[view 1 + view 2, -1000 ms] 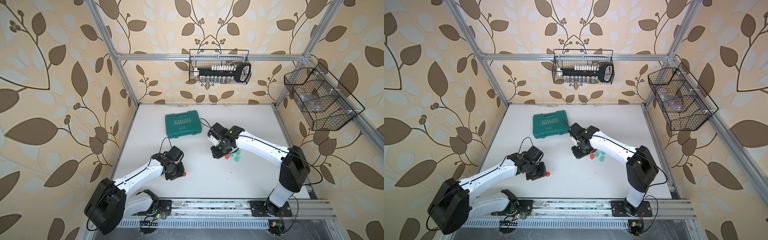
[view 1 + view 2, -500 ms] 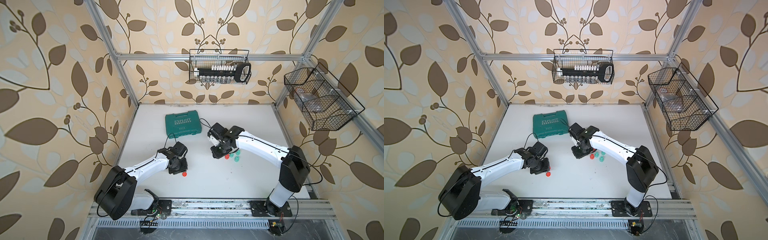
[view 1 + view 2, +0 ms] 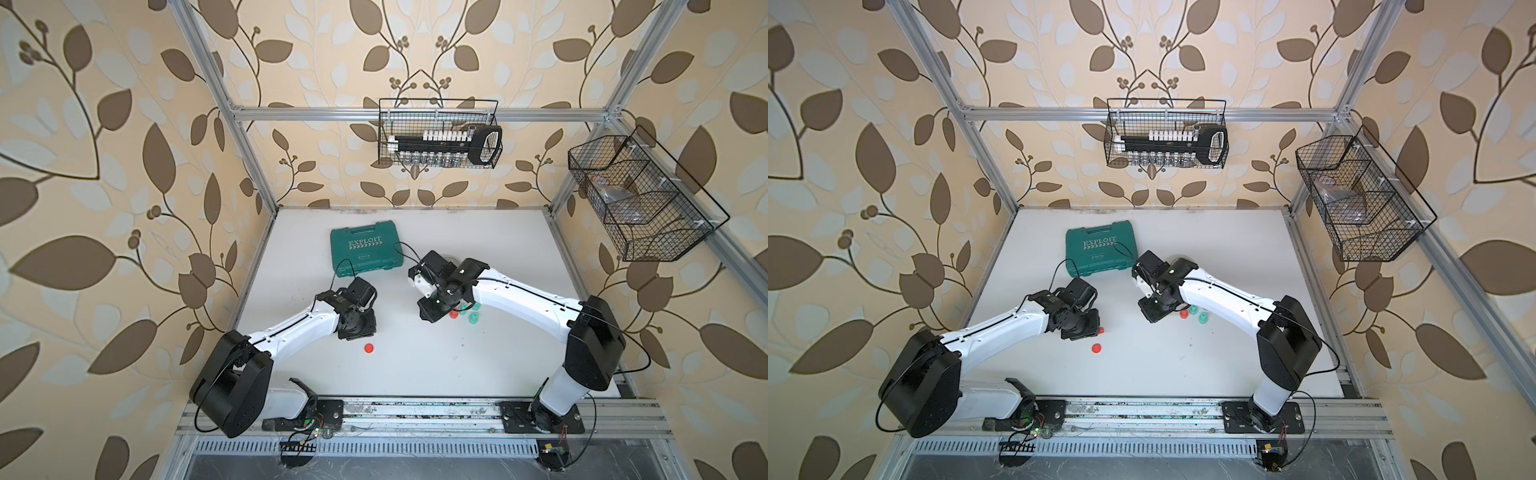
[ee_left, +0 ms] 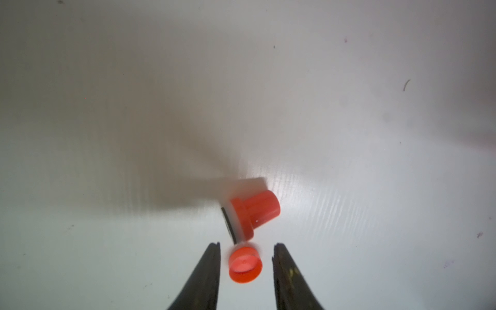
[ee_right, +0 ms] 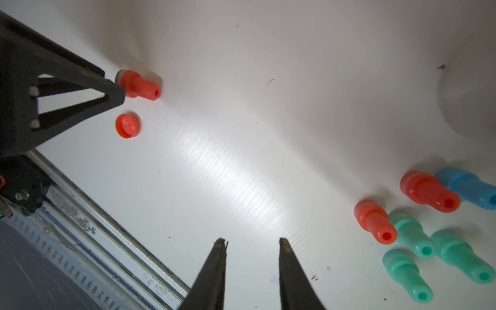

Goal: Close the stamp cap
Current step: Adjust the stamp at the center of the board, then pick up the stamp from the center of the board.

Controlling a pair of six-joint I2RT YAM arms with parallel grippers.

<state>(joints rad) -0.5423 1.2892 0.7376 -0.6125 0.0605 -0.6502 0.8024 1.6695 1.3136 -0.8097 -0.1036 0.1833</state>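
Since the earlier frame we find the left gripper (image 4: 245, 245) drawn slightly back, jaws apart, holding nothing; red cap (image 3: 368, 348) lies loose on the table (image 3: 415, 365) by its fingertips; uncapped red stamp (image 4: 252, 214) on its side just beyond; right gripper (image 5: 252, 240) parted, empty, near coloured spare stamps (image 5: 375, 222); green case (image 3: 366, 253) farthest back.

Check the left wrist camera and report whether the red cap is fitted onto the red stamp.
No: the left wrist view shows the red cap lying loose beside the red stamp, which lies on its side with nothing fitted on it.
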